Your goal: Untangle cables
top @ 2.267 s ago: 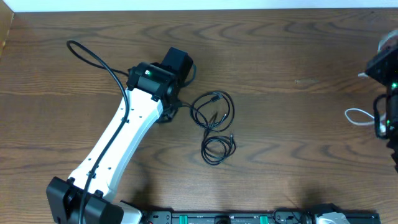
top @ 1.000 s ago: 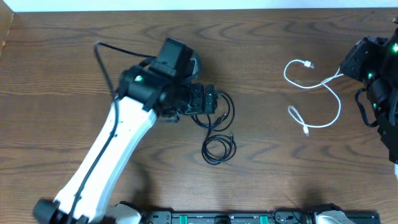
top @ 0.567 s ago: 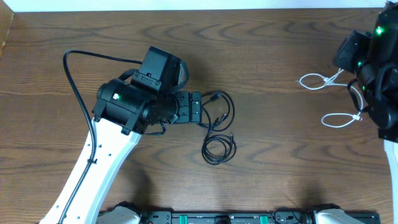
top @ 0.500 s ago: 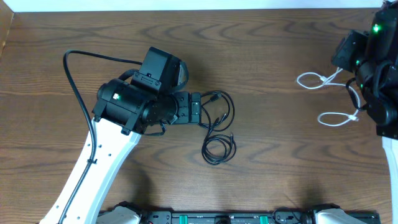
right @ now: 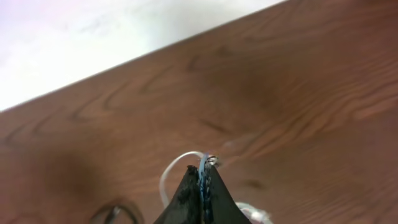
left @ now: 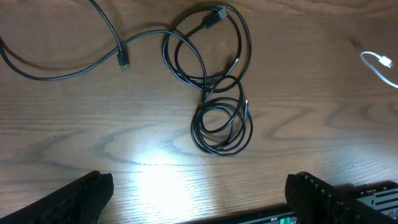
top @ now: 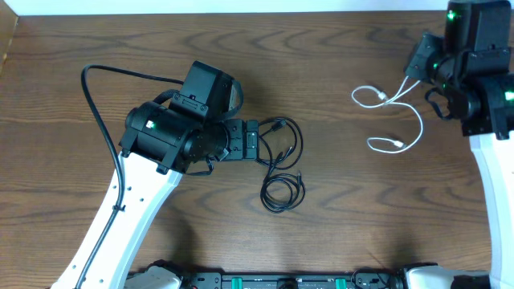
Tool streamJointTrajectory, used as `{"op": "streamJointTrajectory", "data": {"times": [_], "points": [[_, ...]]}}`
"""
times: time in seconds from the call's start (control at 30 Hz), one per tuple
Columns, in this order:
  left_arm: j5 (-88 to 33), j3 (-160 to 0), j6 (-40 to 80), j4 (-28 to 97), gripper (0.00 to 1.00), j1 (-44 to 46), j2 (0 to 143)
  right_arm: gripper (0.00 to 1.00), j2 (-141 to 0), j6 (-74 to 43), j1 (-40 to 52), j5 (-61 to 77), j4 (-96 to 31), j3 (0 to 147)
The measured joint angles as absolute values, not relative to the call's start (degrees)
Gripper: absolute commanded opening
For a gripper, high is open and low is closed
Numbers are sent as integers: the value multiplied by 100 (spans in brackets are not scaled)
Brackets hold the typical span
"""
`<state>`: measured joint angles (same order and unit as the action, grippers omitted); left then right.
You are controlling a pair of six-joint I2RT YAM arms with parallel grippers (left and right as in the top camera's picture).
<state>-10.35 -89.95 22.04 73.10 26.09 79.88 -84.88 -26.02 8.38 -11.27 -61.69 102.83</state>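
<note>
White cable (top: 419, 124): now well right of black cables (top: 277, 156), spread out vs. a sec ago; R gripper (right: 202, 180) pinches it. L gripper (top: 252, 142) wide, empty, just left of them. You've got white separated; blacks still tangled.

The left arm (top: 136, 201) reaches diagonally up from the near edge. Its wrist is bent and its end effector (top: 255, 143) points right with the jaws spread wide. The right arm (top: 482, 160) extends along the right side, its end effector (right: 200, 173) pinched tight on the white cable (top: 420, 127).
</note>
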Motion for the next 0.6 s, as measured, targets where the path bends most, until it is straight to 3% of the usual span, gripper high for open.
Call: {"op": "streamJointTrajectory", "data": {"times": [0.27, 0.6], "points": [[-1592, -8993, 2447, 6984, 94, 2609, 7988, 1, -8490, -1979, 974, 947, -6233, 10283], [-3555, -8993, 3433, 6169, 93, 2351, 7988, 2, -8720, -1796, 1363, 1704, -6469, 10289]]}}
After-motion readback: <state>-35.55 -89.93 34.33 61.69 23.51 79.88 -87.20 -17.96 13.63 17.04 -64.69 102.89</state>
